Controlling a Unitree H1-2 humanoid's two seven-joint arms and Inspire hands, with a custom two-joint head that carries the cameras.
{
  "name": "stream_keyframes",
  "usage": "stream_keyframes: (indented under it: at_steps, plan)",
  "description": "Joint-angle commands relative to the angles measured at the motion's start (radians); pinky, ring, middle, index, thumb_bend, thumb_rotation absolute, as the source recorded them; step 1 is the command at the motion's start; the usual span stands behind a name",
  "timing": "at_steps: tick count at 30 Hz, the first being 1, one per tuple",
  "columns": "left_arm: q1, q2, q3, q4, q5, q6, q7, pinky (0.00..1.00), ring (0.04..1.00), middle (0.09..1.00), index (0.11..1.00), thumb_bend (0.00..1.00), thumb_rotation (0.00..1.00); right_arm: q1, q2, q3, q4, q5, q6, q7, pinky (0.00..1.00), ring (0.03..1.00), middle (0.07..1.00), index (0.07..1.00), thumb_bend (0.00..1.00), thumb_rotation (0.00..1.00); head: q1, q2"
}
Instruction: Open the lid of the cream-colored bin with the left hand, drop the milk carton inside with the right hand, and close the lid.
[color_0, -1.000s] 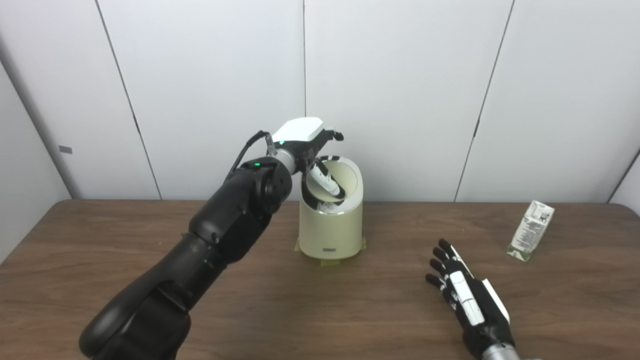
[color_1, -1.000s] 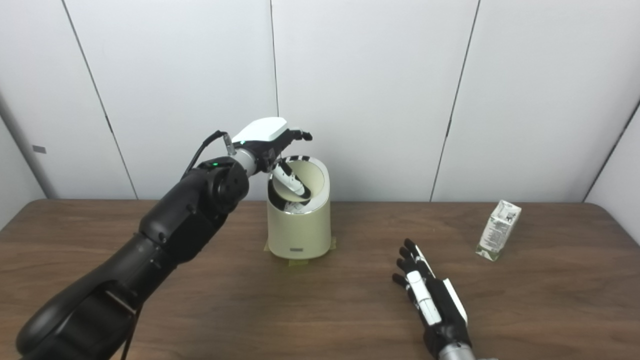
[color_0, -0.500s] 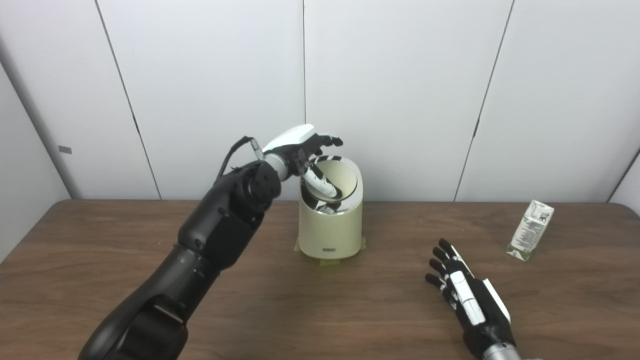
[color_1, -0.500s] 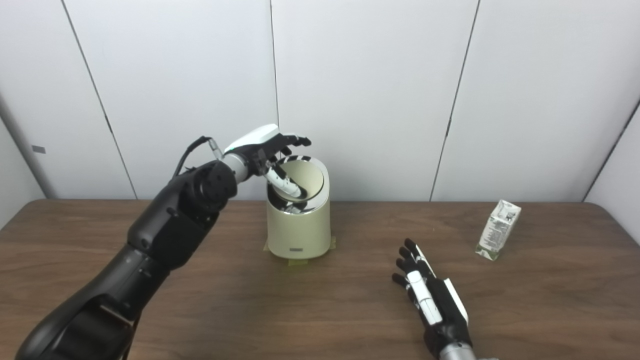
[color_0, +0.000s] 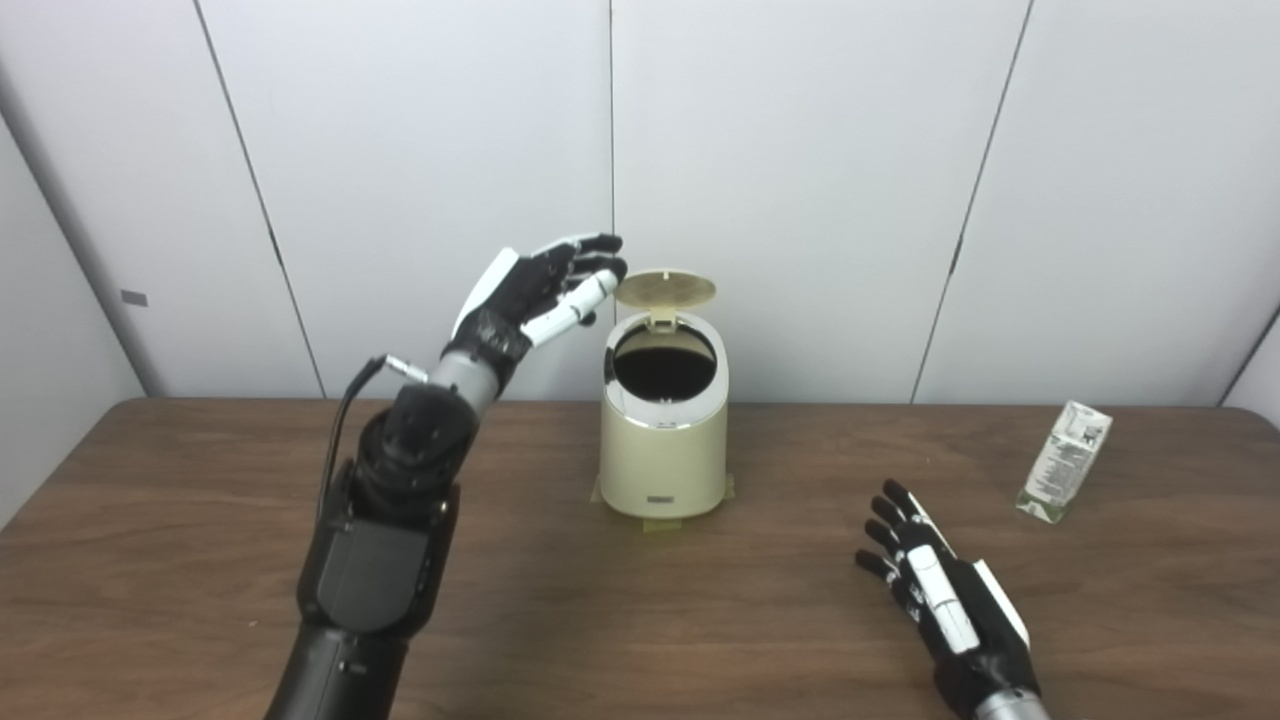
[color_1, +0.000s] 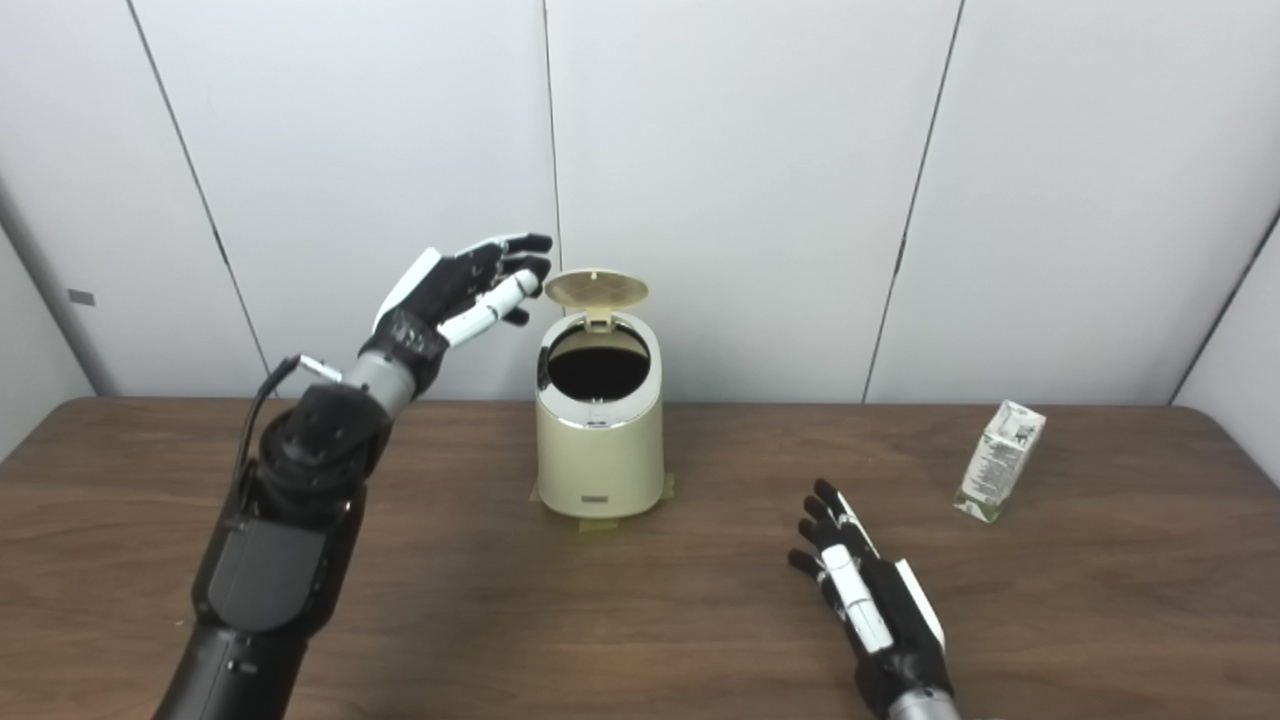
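The cream-colored bin (color_0: 664, 445) is standing upright at the middle of the desk (color_0: 560, 620), toward its far edge near the wall panels (color_0: 800, 180). Its lid (color_0: 665, 288) is standing raised at the back of the rim, leaving the dark round mouth (color_0: 664, 359) showing.

The left hand (color_0: 540, 292) is hovering in the air just beside the lid, on its left, with fingers (color_0: 598, 243) close together and partly curled, holding nothing; whether a fingertip is touching the lid's edge is unclear.

The milk carton (color_0: 1064, 463) is standing upright on the desk well to the right of the bin, apart from both hands.

The right hand (color_0: 940, 590) is lying low over the desk near the front edge, between bin and carton, fingers outstretched and apart, gripping nothing.
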Motion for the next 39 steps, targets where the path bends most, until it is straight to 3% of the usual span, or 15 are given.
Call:
stream_keyframes:
  at_steps: [1, 7, 13, 18, 22, 29, 31, 33, 37, 39]
  plan:
    - [0.000, -0.005, 0.024, -0.079, -0.037, -0.011, 0.036, 0.74, 0.829, 0.861, 0.873, 0.42, 0.95, -0.010, -0.011, -0.011, -0.017, 0.010, -0.012, 0.006, 0.88, 0.942, 0.959, 0.958, 0.62, 0.82, 0.001, 0.000]
    - [0.158, -0.007, 0.026, -0.215, -0.069, 0.007, 0.049, 0.79, 0.833, 0.862, 0.869, 0.40, 0.99, -0.012, -0.004, -0.025, -0.021, 0.025, -0.008, -0.002, 0.87, 0.937, 0.953, 0.945, 0.64, 0.81, 0.000, -0.002]
    - [0.317, -0.035, 0.005, -0.303, -0.038, -0.033, 0.113, 0.84, 0.875, 0.901, 0.895, 0.41, 1.00, -0.018, -0.006, -0.034, -0.012, 0.027, -0.036, 0.001, 0.90, 0.956, 0.965, 0.949, 0.64, 0.82, -0.012, -0.006]
    - [0.443, -0.068, 0.026, -0.361, -0.088, -0.077, 0.142, 0.89, 0.910, 0.931, 0.933, 0.40, 1.00, -0.022, -0.005, -0.048, -0.020, 0.037, -0.048, 0.000, 0.91, 0.959, 0.971, 0.952, 0.69, 0.79, -0.039, -0.012]
    - [0.495, -0.068, 0.033, -0.396, -0.109, -0.079, 0.137, 0.90, 0.924, 0.936, 0.942, 0.44, 0.99, -0.025, -0.001, -0.052, -0.033, 0.042, -0.042, -0.002, 0.90, 0.963, 0.980, 0.958, 0.66, 0.76, -0.075, -0.008]
    - [0.566, -0.078, 0.048, -0.416, -0.158, -0.104, 0.138, 0.93, 0.953, 0.963, 0.963, 0.43, 0.97, -0.014, -0.011, -0.051, -0.090, 0.016, -0.037, -0.010, 0.89, 0.958, 0.976, 0.957, 0.67, 0.68, -0.151, -0.002]
    - [0.575, -0.081, 0.055, -0.413, -0.174, -0.104, 0.140, 0.94, 0.959, 0.969, 0.972, 0.42, 0.98, -0.011, -0.013, -0.054, -0.105, 0.007, -0.041, -0.017, 0.87, 0.941, 0.976, 0.950, 0.59, 0.56, -0.177, -0.002]
    - [0.579, -0.081, 0.064, -0.405, -0.194, -0.106, 0.138, 0.95, 0.966, 0.975, 0.976, 0.41, 0.99, -0.009, -0.010, -0.064, -0.121, 0.005, -0.034, -0.031, 0.86, 0.929, 0.968, 0.942, 0.59, 0.51, -0.242, -0.007]
    - [0.583, -0.085, 0.074, -0.384, -0.225, -0.122, 0.140, 0.96, 0.967, 0.976, 0.970, 0.39, 1.00, -0.007, -0.028, -0.095, -0.122, 0.005, -0.055, -0.041, 0.81, 0.906, 0.953, 0.912, 0.71, 0.41, -0.327, -0.016]
    - [0.584, -0.087, 0.069, -0.382, -0.237, -0.116, 0.140, 0.97, 0.968, 0.978, 0.967, 0.37, 1.00, -0.005, -0.042, -0.104, -0.123, -0.031, -0.073, -0.055, 0.79, 0.907, 0.955, 0.904, 0.72, 0.38, -0.355, -0.019]
